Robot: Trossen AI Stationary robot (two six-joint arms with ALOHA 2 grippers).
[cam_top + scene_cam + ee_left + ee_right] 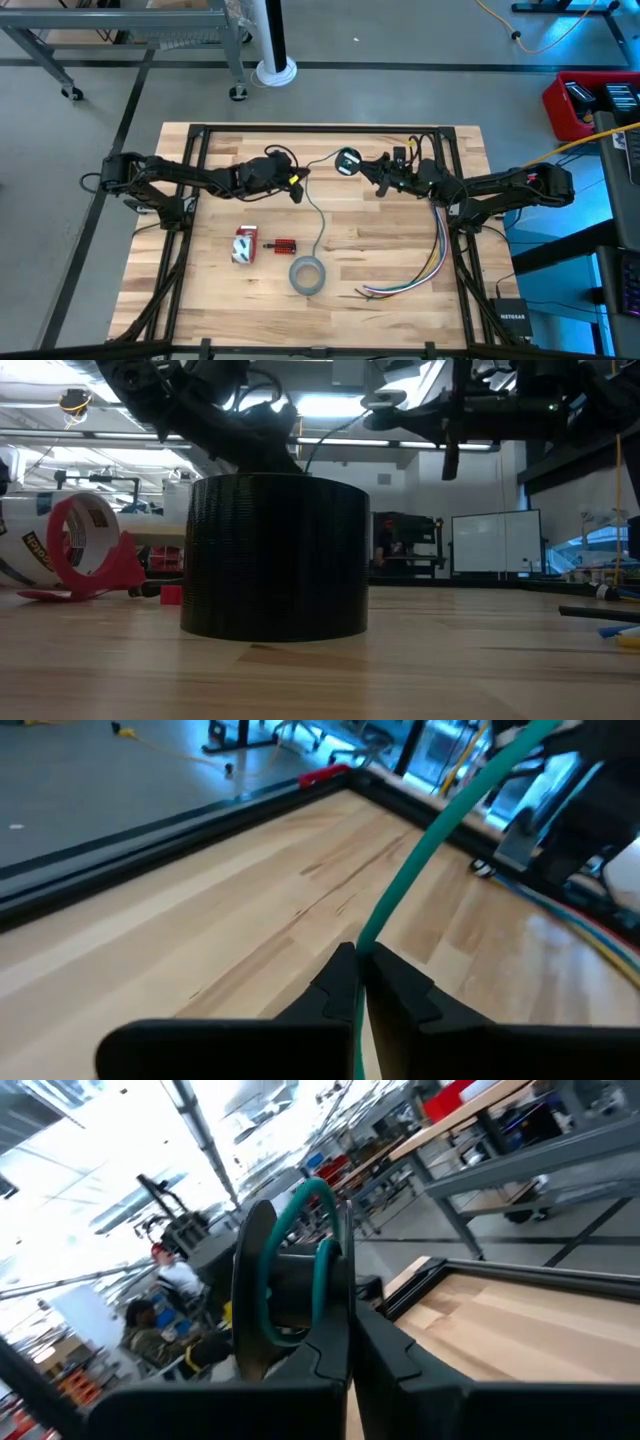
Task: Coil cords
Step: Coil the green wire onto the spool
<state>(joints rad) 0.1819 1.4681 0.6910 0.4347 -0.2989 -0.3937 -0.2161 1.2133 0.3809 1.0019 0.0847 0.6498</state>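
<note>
A thin cord (318, 215) runs from a small round dark bundle (347, 162) to my left gripper and then lies in a curve on the table toward the grey tape roll (307, 275). In the wrist views the cord looks teal-green. My left gripper (297, 186) is left of the bundle, above the table's middle, shut on the cord (430, 840). My right gripper (378, 172) is just right of the bundle and shut on it (285, 1270). My left gripper pinches the cord (362, 945) between its two fingertips, which come level from the table's left. The stretch between gripper and bundle runs straight and clear of the table. My right gripper holds the bundle by its rim (330, 1315), pinched between the two fingers. The fingers come about level from the table's right. The bundle is held face up, lifted clear of the table.
A red-and-white tape dispenser (245, 245) and a small red part (283, 246) lie left of the tape roll. A bunch of multicoloured wires (425, 265) trails along the right side. The tape roll (275, 555) fills the middle of the low view.
</note>
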